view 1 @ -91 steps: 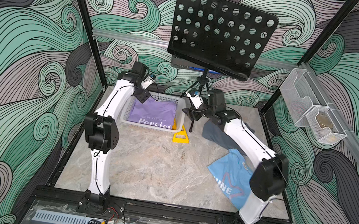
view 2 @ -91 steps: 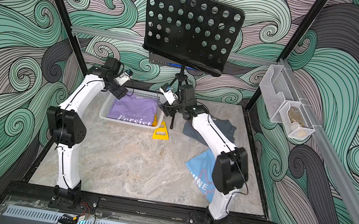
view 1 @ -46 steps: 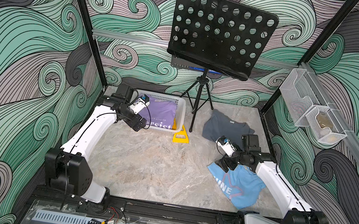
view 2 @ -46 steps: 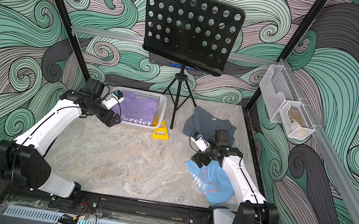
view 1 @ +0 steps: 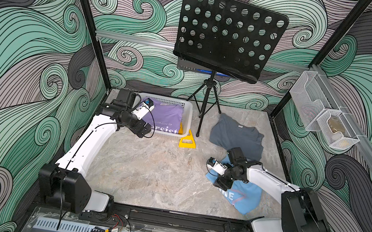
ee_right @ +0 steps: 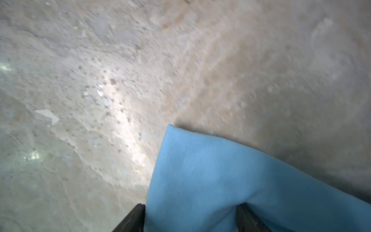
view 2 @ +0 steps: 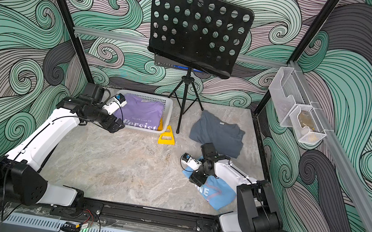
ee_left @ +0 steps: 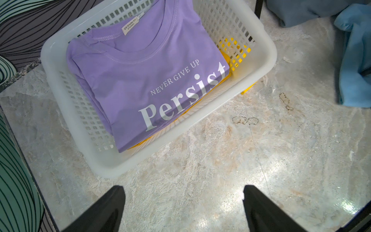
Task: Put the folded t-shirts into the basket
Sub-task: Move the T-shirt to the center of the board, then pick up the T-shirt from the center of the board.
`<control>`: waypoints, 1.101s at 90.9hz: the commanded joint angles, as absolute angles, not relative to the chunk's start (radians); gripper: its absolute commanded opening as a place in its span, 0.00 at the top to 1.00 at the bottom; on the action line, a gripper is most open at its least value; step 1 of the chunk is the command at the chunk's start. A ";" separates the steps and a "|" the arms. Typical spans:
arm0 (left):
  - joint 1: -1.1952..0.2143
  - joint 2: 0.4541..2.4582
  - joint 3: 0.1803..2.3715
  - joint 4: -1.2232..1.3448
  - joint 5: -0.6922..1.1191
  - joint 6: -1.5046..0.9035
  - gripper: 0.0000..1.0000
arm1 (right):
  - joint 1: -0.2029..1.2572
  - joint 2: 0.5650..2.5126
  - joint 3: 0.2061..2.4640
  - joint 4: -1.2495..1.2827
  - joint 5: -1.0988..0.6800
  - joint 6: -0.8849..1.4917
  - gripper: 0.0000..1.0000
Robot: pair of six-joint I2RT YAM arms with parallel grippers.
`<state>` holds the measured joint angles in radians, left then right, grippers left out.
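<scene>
A: Swinging both arms off the basket (ee_left: 267,58) since a sec ago. Back then, hung over the lavender "Persist" tee (ee_left: 140,70). Now keeps left gripper (ee_left: 183,209) raised, just outside the near rim, fingers wide, nothing in them.

B: Means done w/ the lavender one?

A: Looks so. Lies flat inside, on top of the mustard yellow tee (ee_left: 138,146). Makes 2 of 4 in, by my read.

B: And right gripper (view 1: 220,185)?

A: Sits at a corner of the light blue tee (view 1: 241,198), on the tabletop (view 1: 157,175), well apart from the basket. Straddles a raised fold, fingers fairly wide either side of the cloth. Can't tell if clamped yet.

B: Diff vs half a sec ago?

A: Not much. Left about same spot, right nearer in and lower on the cloth.

B: Slate grey tee (view 1: 237,138)?

A: Lies rumpled on the tabletop next to the blue one, beside the music stand's tripod (view 1: 204,109). Needs doing after.
</scene>
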<state>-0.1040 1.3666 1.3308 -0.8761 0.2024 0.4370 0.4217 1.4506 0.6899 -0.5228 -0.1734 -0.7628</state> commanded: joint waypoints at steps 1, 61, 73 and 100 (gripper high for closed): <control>-0.075 1.335 1.334 -0.908 0.162 0.422 0.05 | 0.599 1.510 0.708 -0.591 -0.270 -0.717 0.28; -0.406 1.383 1.196 -0.910 0.521 0.480 0.09 | 0.380 1.421 0.901 -0.687 -0.519 -0.749 0.10; -0.557 1.502 1.195 -0.837 0.447 0.486 0.09 | 0.149 1.445 0.895 -0.646 -0.386 -0.692 0.09; -0.717 1.800 1.358 -0.827 0.275 0.491 0.06 | 0.133 1.544 0.864 -0.630 -0.319 -0.624 0.10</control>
<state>-0.6872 1.7252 1.2682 -0.8284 0.3473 0.4786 0.1028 1.5242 0.8883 -0.6292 -0.3408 -0.6609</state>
